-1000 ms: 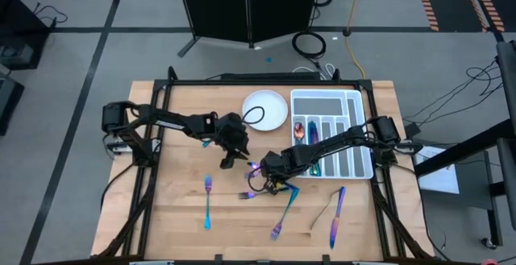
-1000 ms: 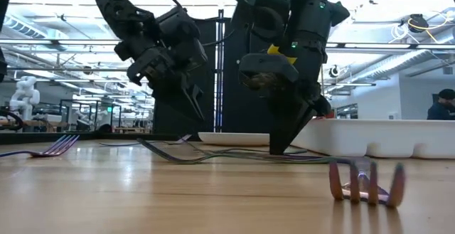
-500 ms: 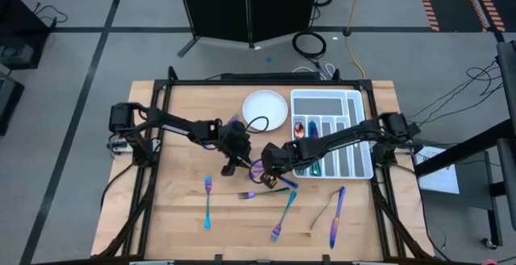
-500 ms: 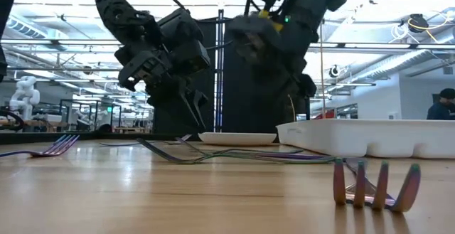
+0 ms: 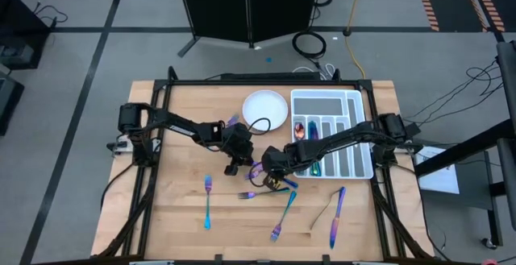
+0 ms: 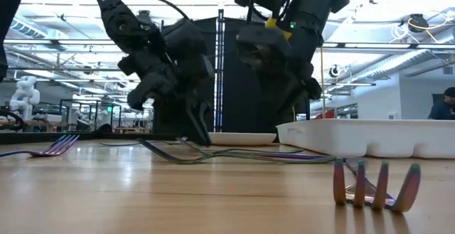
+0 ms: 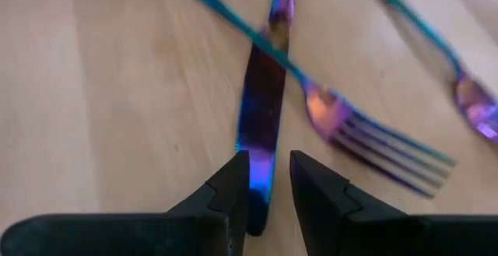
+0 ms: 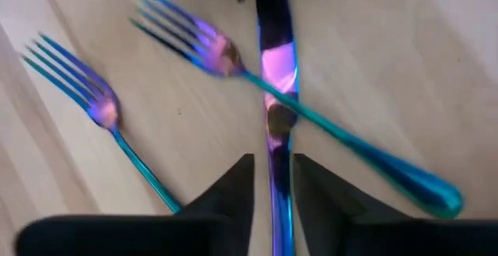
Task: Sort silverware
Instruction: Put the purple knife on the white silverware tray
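Note:
An iridescent knife (image 5: 257,170) lies on the wooden table between my two grippers, and a fork (image 7: 350,128) lies across it. My left gripper (image 7: 268,166) is open just above the knife's blade tip (image 7: 257,163), one finger on each side. My right gripper (image 8: 272,166) is open over the handle (image 8: 278,186), which runs between its fingers. From these views I cannot tell whether either gripper touches the knife. More forks (image 5: 207,200) (image 5: 282,213) lie toward the near edge.
A white compartmented tray (image 5: 352,96) stands at the far right with a spoon (image 5: 299,130) in it, and a round white plate (image 5: 270,104) sits to its left. Another knife (image 5: 336,217) lies near the front right. Bare wood shows at the front left.
My left gripper has come down and toward the near edge, onto the knife's blade end. My right gripper has risen from the tabletop. The fork closest to the near edge has shifted a little.

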